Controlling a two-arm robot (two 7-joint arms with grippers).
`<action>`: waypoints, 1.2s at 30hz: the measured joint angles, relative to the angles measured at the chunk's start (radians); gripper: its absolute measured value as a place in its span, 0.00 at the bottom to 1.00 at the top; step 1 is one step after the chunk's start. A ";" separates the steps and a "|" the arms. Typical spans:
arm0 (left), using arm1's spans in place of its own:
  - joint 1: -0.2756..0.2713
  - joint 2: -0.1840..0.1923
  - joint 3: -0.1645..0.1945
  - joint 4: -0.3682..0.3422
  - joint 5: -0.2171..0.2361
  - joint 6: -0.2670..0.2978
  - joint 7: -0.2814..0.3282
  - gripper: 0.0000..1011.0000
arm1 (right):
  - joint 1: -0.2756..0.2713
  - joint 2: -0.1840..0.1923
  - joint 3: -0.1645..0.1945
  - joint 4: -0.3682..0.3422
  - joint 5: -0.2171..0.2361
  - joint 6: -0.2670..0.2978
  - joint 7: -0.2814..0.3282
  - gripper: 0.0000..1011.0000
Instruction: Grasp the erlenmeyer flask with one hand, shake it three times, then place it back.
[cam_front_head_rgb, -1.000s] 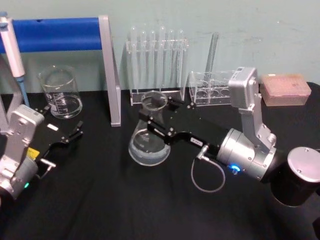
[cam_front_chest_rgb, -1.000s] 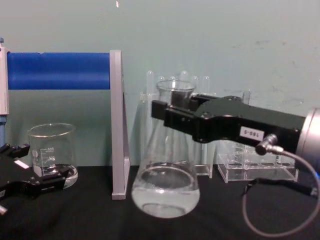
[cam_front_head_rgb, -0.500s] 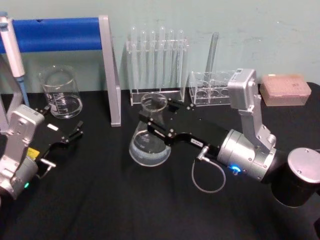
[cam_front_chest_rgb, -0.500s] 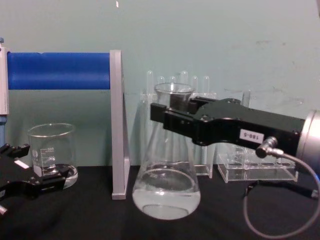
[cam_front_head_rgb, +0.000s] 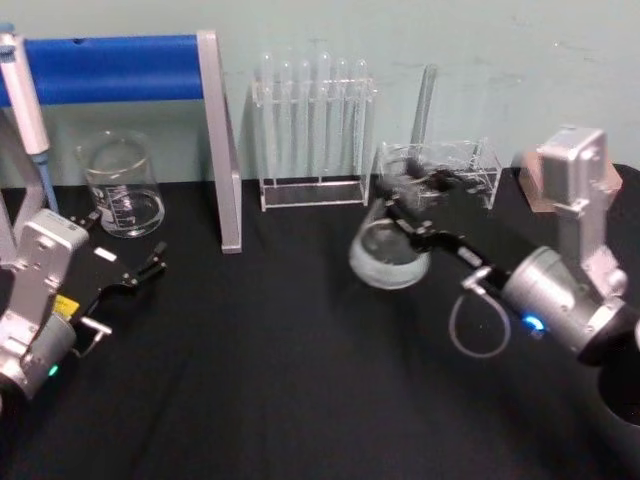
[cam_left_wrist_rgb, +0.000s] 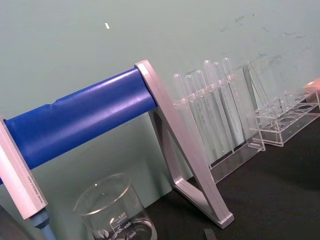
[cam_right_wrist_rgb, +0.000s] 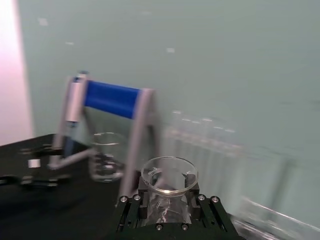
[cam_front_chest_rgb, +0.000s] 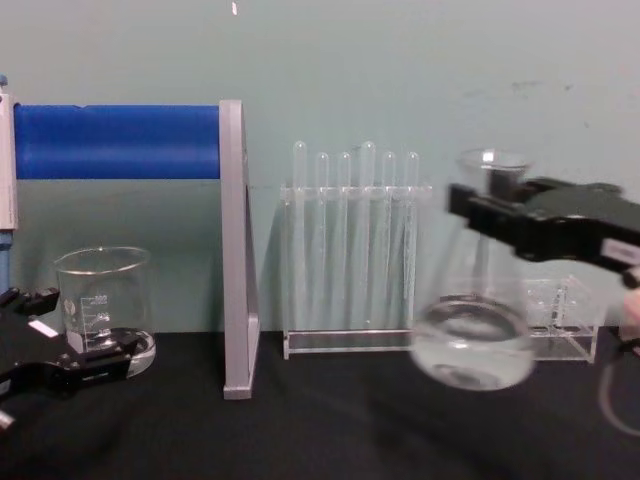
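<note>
The erlenmeyer flask (cam_front_head_rgb: 388, 254) is a clear conical flask with some liquid in its wide base. It hangs above the black table (cam_front_head_rgb: 280, 380), in front of the small clear rack, tilted and blurred. My right gripper (cam_front_head_rgb: 404, 200) is shut on its neck. From the chest, the flask (cam_front_chest_rgb: 472, 345) sits at the right with the right gripper (cam_front_chest_rgb: 486, 214) clamped just under the rim. In the right wrist view the flask's rim (cam_right_wrist_rgb: 169, 175) stands between the black fingers (cam_right_wrist_rgb: 134, 209). My left gripper (cam_front_head_rgb: 128, 280) rests open at the left, near the beaker.
A glass beaker (cam_front_head_rgb: 122, 186) stands back left under a blue-barred frame (cam_front_head_rgb: 218, 140). A test tube rack (cam_front_head_rgb: 312, 130) lines the back wall, with a smaller clear rack (cam_front_head_rgb: 440, 172) and a pink box (cam_front_head_rgb: 530, 178) to its right.
The right gripper has swung the flask quickly to the right and farther back, from the middle of the table to in front of the small rack. The left arm has not moved.
</note>
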 joint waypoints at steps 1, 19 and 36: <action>0.000 0.000 0.000 0.000 0.000 0.000 0.000 0.99 | -0.014 0.001 0.020 -0.007 -0.007 0.002 -0.026 0.44; 0.000 0.000 0.000 0.000 0.000 0.000 0.000 0.99 | -0.127 0.000 0.153 -0.076 -0.048 0.026 -0.122 0.44; 0.000 0.000 0.000 0.000 0.000 0.000 0.000 0.99 | -0.058 -0.042 0.055 -0.042 -0.060 0.034 0.042 0.44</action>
